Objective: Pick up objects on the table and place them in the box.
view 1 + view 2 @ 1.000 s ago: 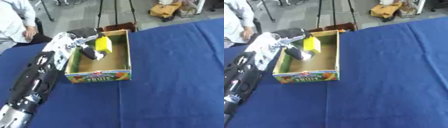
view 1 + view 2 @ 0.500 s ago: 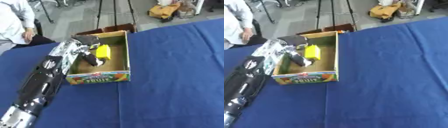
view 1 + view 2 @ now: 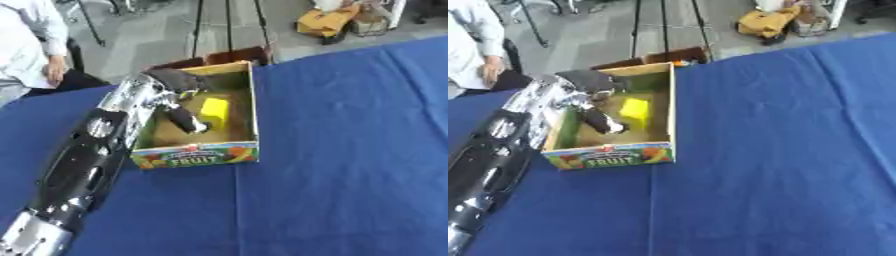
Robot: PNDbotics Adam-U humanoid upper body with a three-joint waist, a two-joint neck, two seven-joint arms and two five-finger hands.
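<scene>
A cardboard fruit box [image 3: 198, 156] stands on the blue table, left of centre. A yellow block [image 3: 214, 109] lies on the box floor. My left arm comes in from the lower left, and my left hand [image 3: 180, 118] reaches over the box's left wall. Its dark fingers are spread inside the box, just left of the block and not closed round it. My right hand shows in neither view.
The blue cloth [image 3: 350, 150] covers the whole table right of the box. A second brown box [image 3: 645, 58] stands right behind the fruit box at the table's far edge. A person in white [image 3: 26, 45] sits beyond the far left corner.
The yellow block, held up between my left hand's fingers a second ago, now lies on the box floor beside them. The hand has sunk lower into the box.
</scene>
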